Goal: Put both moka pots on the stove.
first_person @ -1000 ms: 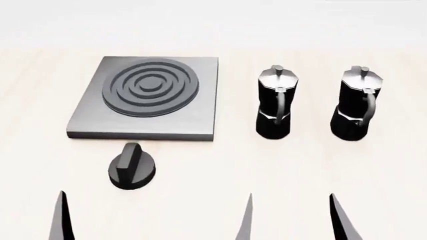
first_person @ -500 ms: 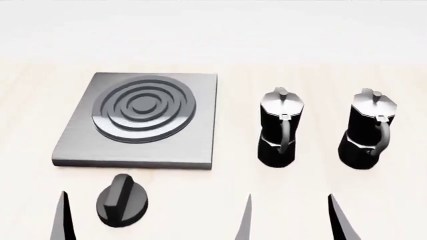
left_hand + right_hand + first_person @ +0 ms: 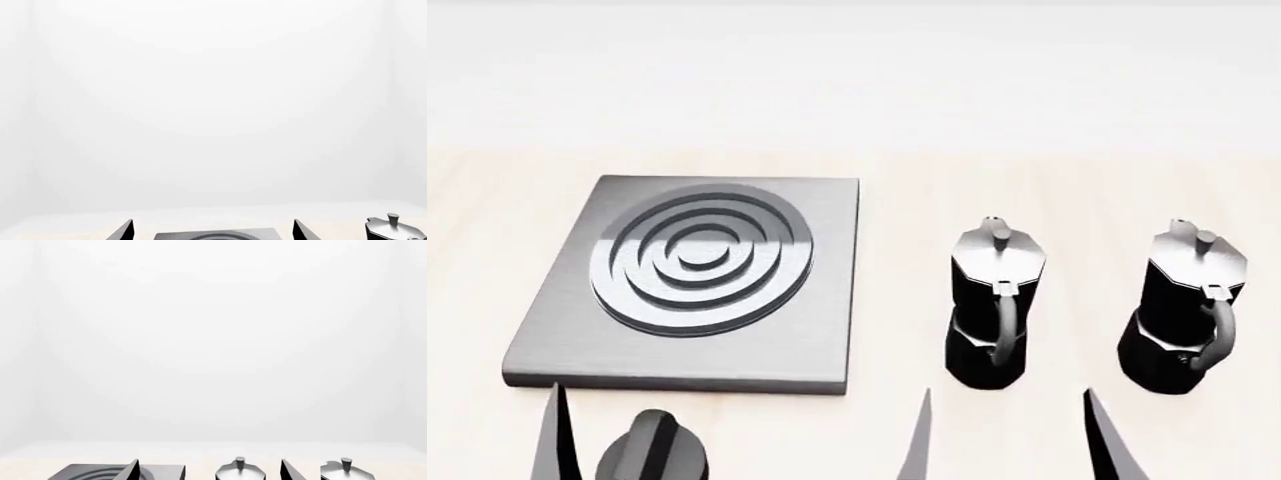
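We judge both glossy black faceted moka pots [image 3: 997,310] [image 3: 1188,315], at three o'clock from the brushed dark-grey square stove [image 3: 687,285], rigid, slippery, best gripped at the waist; both tools [image 3: 212,231] [image 3: 210,471] gape wide, empty.

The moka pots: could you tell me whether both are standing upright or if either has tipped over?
Both upright. The left pot and the right pot stand on their bases beside the stove, lids and knobs on top.
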